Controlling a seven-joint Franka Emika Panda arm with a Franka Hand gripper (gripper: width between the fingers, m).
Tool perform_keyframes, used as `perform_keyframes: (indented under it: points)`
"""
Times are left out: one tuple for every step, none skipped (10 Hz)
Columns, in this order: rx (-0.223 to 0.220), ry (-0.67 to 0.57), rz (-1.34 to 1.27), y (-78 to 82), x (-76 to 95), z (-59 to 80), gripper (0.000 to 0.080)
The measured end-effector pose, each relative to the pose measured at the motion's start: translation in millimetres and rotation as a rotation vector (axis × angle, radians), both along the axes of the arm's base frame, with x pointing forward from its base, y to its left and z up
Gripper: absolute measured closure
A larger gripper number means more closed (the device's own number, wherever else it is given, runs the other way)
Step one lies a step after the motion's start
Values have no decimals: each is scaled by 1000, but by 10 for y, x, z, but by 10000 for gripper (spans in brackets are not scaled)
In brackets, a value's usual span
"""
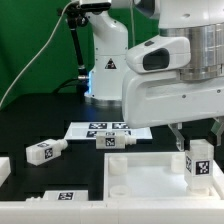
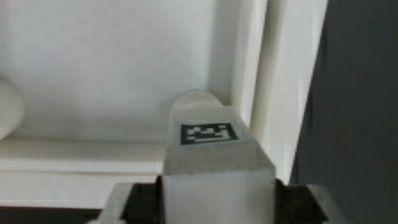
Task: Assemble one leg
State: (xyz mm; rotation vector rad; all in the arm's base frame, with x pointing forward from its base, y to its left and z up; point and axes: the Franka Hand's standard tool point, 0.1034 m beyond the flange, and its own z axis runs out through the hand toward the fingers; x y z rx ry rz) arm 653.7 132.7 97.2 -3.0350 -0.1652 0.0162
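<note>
My gripper [image 1: 198, 148] is shut on a leg [image 1: 200, 166], a short white post with a square marker tag, held upright over the right part of the white tray-like tabletop [image 1: 135, 168]. In the wrist view the leg [image 2: 214, 160] sits between my two fingers [image 2: 135, 203], tag facing the camera, its far end close to the tabletop's inner corner and raised rim [image 2: 267, 70]. I cannot tell whether the leg touches the tabletop. Three more legs lie on the black table: one at the exterior view's left [image 1: 45, 151], one near the middle [image 1: 115, 141], one at the front left.
The marker board [image 1: 105, 128] lies behind the middle leg. A third loose leg lies at the front left, and another white part [image 1: 3, 170] shows at the left edge. The robot base [image 1: 105, 70] stands at the back.
</note>
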Motion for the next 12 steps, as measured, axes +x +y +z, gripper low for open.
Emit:
perform_keyframes:
  points:
    - [2,7,-58,3,-2,-2,522]
    - [30,32,-187,-3,-6,-7,522]
    - [58,45,-289,-23,7,-6,522]
    - [68,43,-358,-9,22,-5,521]
    - [85,45,-509,13,23,-5,521]
    - [99,45,-626,30,3,-9,521]
    - [101,52,-697,47,-3,-11,521]
    - [100,75,-846,83,-12,-14,521]
    - [102,95,-952,113,-14,-17,521]
    - [105,109,-1031,126,-10,-18,521]
    - [105,121,-1096,127,-4,-15,521]
    - [105,126,-1124,129,-4,-13,521]
